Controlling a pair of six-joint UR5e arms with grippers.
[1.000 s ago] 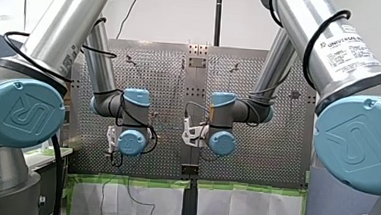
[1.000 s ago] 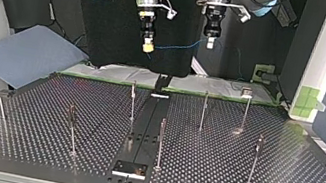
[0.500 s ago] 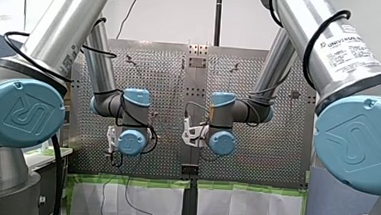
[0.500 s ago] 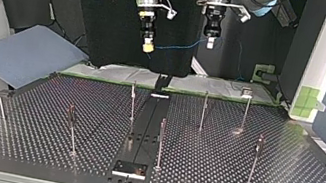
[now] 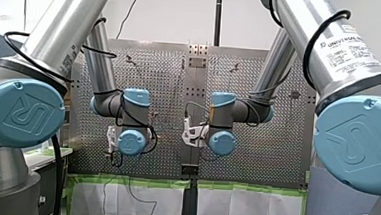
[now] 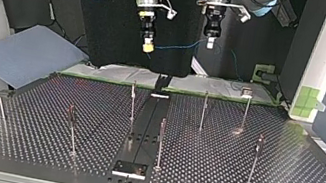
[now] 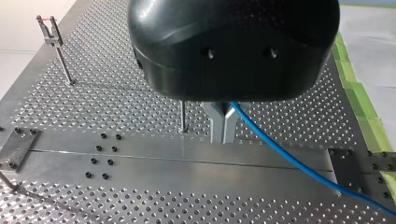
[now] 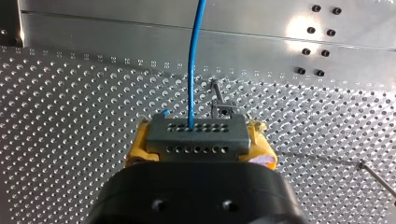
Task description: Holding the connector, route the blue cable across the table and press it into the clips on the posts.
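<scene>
The blue cable hung well above the counter, strung in a shallow sag between both tools and clear of every post. Its grey connector sat clamped between the yellow pads of my right tool, and the cable left its face straight ahead. My left tool had its metal fingers pinched narrow on the cable further along. The free span looked short, so drawing the arms apart could drag cable through the left pinch or strain it at the connector. Coming down off-line could snag a post rather than seat the cable in its clip. Nothing was clipped yet.
</scene>
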